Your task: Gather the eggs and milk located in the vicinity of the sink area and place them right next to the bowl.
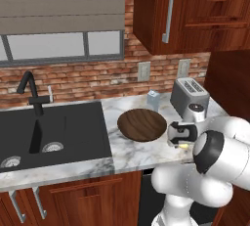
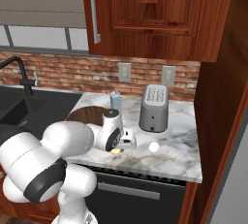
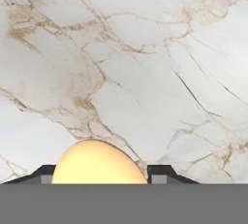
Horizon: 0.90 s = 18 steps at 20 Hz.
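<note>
Egg [image 3: 99, 162] sits between the two dark finger tips at the bottom centre of the hand view, one tip [image 3: 44, 173] at its left and one at its right. The gripper [image 3: 99, 177] appears to pinch it; actual contact is hidden at the frame edge. Below it lies bare marble, so the egg is likely held low over the bench [image 1: 141, 154], ready to set down.

In the left base view, the egg [image 1: 182, 146] shows as a yellow spot under the hand at centre right, just right of the wooden bowl [image 1: 142, 124]. That spot suits the task: beside the bowl, not in it.

The milk [image 1: 153, 101] stands upright behind the bowl, near the brick wall, close to the toaster [image 1: 189, 96].

The black sink [image 1: 49, 134] fills the left of the frame, tap [image 1: 30, 93] above it.

Surface: pale marble with tan veins, flat and smooth, so an egg could roll. Room: red brick backsplash, dark wood cabinets above and below, window at upper left.
</note>
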Tool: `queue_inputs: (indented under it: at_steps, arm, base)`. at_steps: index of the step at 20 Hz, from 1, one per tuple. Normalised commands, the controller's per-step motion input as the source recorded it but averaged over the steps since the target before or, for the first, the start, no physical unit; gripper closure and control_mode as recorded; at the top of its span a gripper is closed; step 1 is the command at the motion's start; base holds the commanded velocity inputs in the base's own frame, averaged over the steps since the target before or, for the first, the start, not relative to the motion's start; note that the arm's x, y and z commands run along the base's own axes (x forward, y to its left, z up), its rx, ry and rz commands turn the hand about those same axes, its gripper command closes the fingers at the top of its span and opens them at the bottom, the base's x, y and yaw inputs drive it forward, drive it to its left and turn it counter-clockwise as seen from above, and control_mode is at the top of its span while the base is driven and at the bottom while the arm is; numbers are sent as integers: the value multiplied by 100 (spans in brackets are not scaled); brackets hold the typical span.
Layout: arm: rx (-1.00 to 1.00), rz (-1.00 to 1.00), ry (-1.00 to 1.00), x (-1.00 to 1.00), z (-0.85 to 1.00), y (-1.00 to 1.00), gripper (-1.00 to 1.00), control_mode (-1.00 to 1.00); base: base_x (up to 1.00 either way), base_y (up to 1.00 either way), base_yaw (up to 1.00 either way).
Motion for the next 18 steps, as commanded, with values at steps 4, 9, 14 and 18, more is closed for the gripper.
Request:
queue_inputs:
  at_steps: [4,9,14,18]
  arm:
    - [0,6,0,43,-18,28,100,-100]
    - [-1,14,0,26,-17,33,100,-100]
    - [-1,20,0,0,-11,41,100,-100]
    - [0,12,0,0,-11,39,100,-100]
  base:
    - [0,0,0]
    - [0,0,0]
    - [0,0,0]
    - [0,0,0]
